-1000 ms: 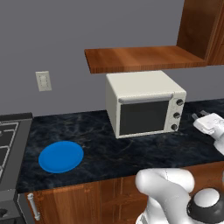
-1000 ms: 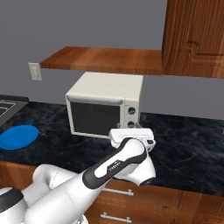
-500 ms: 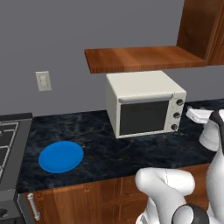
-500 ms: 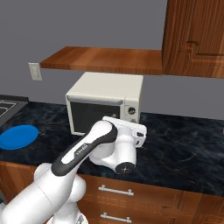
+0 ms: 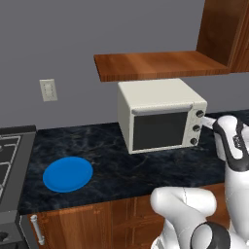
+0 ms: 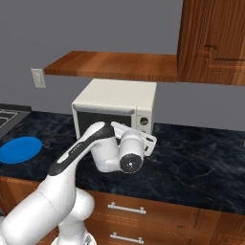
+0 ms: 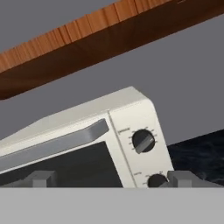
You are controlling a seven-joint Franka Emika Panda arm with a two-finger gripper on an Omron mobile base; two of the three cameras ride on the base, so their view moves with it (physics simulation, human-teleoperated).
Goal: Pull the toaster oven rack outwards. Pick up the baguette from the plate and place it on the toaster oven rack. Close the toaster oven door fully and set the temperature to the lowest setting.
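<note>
The two dark fingertips (image 7: 42, 178) are seen spread wide apart in the hand view, with nothing between them, so the gripper (image 7: 111, 179) is released and empty. It is pointed at the upper right part of the toaster oven (image 5: 160, 114), just in front of the toaster oven door (image 5: 162, 129) and the column of knobs; whether anything is touched cannot be told. The door is shown closed, its dark glass pane upright and its pale bar handle (image 7: 52, 144) running along the top edge. The top knob (image 7: 143, 141) is seen just beside the handle's end, with a second knob (image 7: 155, 180) below it. The toaster oven rack is hidden behind the closed door. The oven is placed toward the back edge of the dark marbled worktop (image 5: 112, 165), under a wooden shelf (image 5: 158, 64). The blue plate (image 5: 67, 173) is laid near the front edge of the worktop, well apart from the oven on its left and close to the stove (image 5: 9, 160) at the worktop's left end. No baguette can be made out on the plate. A white wall outlet (image 5: 48, 90) is set in the grey wall above the plate.
</note>
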